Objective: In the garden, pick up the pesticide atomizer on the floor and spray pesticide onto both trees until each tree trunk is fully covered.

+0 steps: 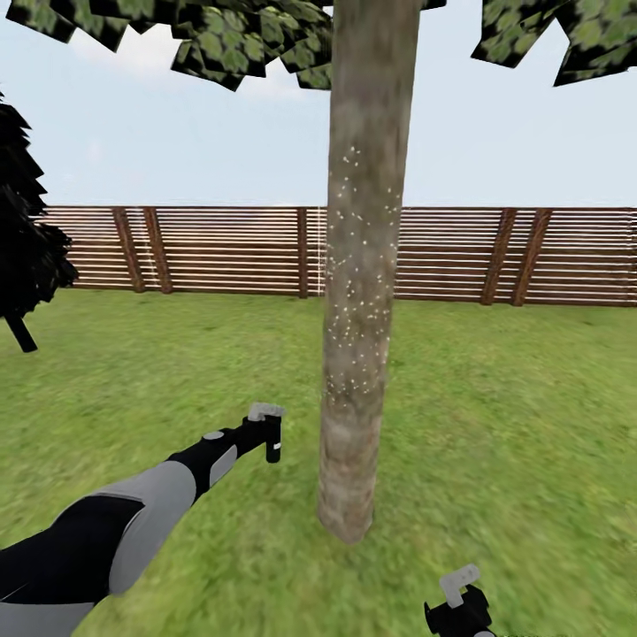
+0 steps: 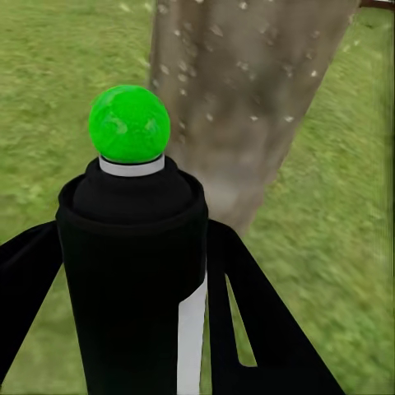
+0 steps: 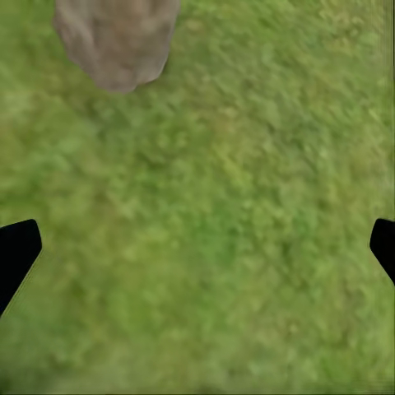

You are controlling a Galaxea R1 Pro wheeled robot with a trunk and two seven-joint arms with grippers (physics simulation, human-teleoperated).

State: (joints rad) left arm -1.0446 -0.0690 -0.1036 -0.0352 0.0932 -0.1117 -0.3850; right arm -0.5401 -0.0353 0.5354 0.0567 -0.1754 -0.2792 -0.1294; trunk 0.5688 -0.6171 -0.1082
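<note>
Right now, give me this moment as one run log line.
left claw: holds atomizer aimed at trunk | white specks on mid trunk | right claw: open, over lawn

Green lawn [image 1: 531, 425] fills the lower frame; a brown slatted fence [image 1: 221, 249] crosses mid-frame beneath pale blue sky [image 1: 177, 133]; a dark conifer [image 1: 22, 239] stands at left.

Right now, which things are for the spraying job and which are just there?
For the job:
- thick grey-brown mottled tree trunk, dotted with white pesticide specks
- dark atomizer bottle with green dot on top, held in the left gripper

Just there:
- brown slatted wooden fence
- dark cypress-like tree
- open right gripper
</note>
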